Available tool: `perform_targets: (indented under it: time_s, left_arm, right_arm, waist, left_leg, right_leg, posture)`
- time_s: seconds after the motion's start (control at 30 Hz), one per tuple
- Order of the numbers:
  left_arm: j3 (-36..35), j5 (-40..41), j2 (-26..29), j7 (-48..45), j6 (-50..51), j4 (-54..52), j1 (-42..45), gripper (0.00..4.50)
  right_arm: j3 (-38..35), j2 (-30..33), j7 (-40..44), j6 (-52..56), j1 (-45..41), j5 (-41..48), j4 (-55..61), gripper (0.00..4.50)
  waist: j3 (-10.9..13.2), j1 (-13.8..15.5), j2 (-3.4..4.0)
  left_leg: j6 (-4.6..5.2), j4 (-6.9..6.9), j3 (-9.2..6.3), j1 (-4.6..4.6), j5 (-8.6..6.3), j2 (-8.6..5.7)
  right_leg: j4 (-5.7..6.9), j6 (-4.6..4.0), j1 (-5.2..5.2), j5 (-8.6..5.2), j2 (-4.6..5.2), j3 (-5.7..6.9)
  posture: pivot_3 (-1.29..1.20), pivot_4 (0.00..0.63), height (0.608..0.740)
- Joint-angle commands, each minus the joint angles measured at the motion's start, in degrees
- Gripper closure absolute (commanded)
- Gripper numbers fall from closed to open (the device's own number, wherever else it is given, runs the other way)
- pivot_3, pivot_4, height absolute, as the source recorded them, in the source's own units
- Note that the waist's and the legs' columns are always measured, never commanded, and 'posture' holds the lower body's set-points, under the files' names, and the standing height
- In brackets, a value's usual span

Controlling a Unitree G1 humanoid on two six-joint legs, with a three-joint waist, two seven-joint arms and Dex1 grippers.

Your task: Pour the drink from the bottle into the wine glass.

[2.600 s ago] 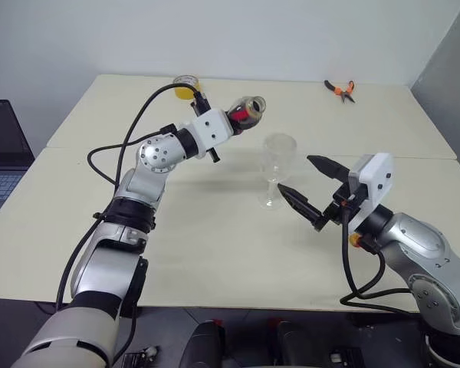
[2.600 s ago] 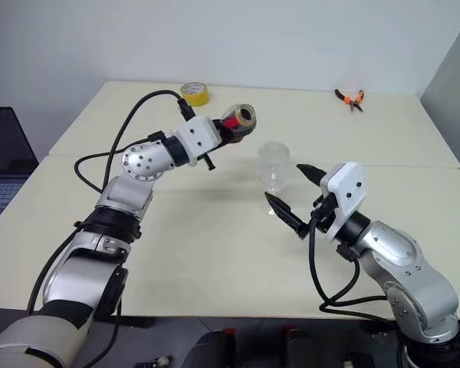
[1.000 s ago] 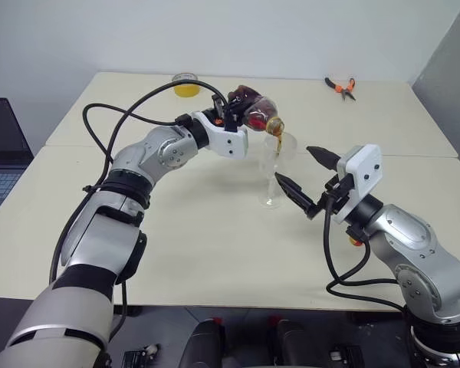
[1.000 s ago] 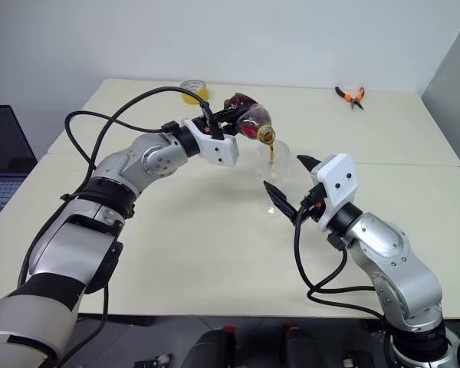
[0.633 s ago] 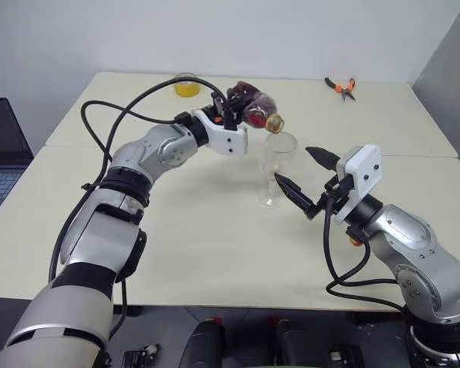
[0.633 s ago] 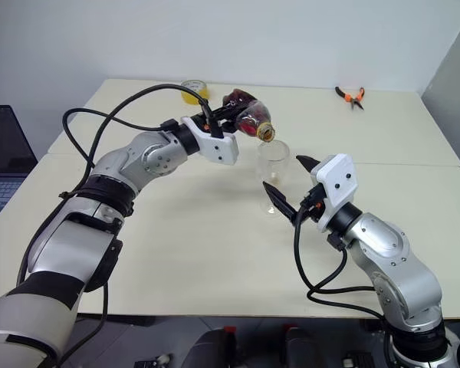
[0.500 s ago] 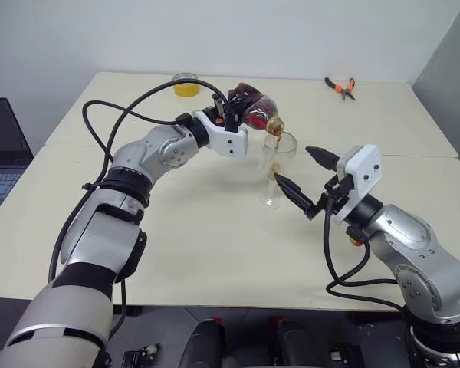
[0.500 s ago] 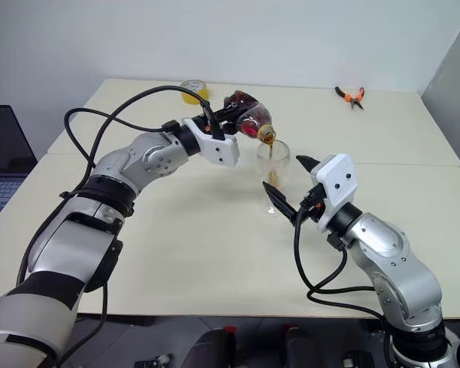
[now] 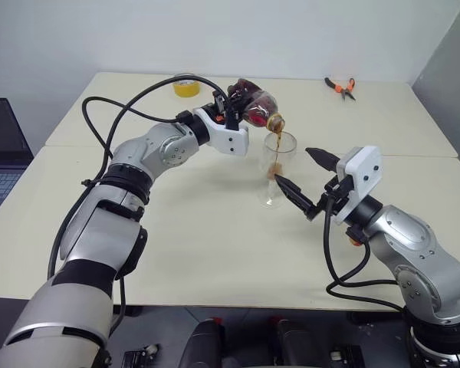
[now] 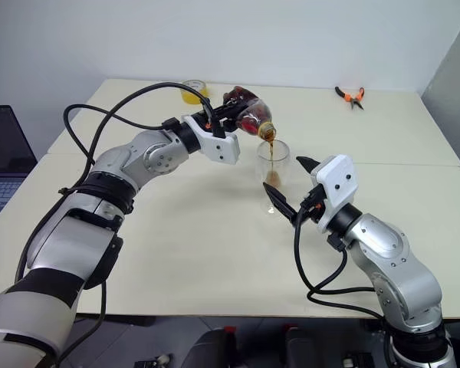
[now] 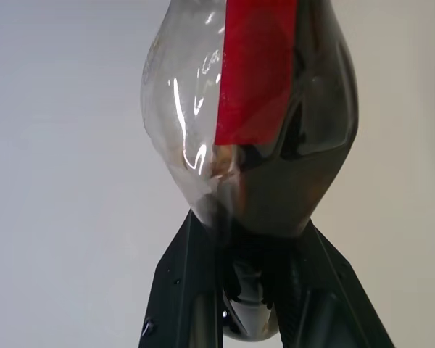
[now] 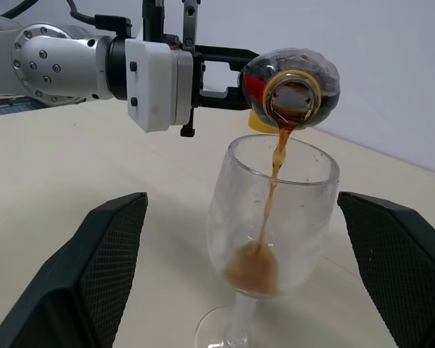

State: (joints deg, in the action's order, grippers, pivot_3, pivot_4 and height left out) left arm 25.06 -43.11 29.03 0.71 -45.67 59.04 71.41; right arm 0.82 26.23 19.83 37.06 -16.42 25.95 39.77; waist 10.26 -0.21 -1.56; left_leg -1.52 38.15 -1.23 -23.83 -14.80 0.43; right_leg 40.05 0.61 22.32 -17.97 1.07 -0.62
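Pouring again, drink (image 12: 275, 163) now pooling in wine glass (image 12: 264, 239), bottle (image 9: 254, 108) tipped

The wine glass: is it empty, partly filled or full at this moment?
Partly filled. A thin stream of the drink falls from the bottle into the wine glass, with only a small brown pool at the bowl's bottom.

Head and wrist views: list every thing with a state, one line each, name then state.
bottle: uncapped, tipped mouth-down over the glass, held by the left gripper.
drink: streaming from the bottle's mouth, pooling low in the bowl.
wine glass: upright on the table, mostly unfilled.
left gripper: shut on the bottle.
right gripper: open, fingers either side of the glass, not touching.
pliers: lying open at the far edge.
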Motion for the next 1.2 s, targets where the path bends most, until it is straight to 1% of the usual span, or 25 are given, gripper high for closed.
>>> perform_targets:
  time_s: [0.03, 1.2]
  left_arm:
    - [-0.38, 0.23, 0.76, 2.25, -0.53, -0.98, 3.05, 3.99]
    - [1.09, -0.61, 1.58, 4.37, -0.76, -0.09, 3.96, 3.99]
  right_arm:
    - [-0.66, -0.24, -0.14, -0.49, 0.07, 0.10, 2.31, 0.00]
    - [-0.51, -0.51, 0.02, -0.35, 0.42, 0.34, 2.45, 0.00]
  waist:
    - [0.00, 0.00, 0.00]
    - [0.00, -0.02, 0.00]
  left_leg:
    - [0.00, 0.00, 0.00, 0.00, 0.00, 0.00]
    - [-0.02, 0.03, 0.01, 0.01, 0.01, 0.00]
  right_leg:
    - [0.00, 0.00, 0.00, 0.00, 0.00, 0.00]
    - [0.04, 0.00, 0.00, 0.00, 0.00, -0.01]
  posture:
    - [0.00, 0.150, 0.740]
    - [0.00, 0.150, 0.740]
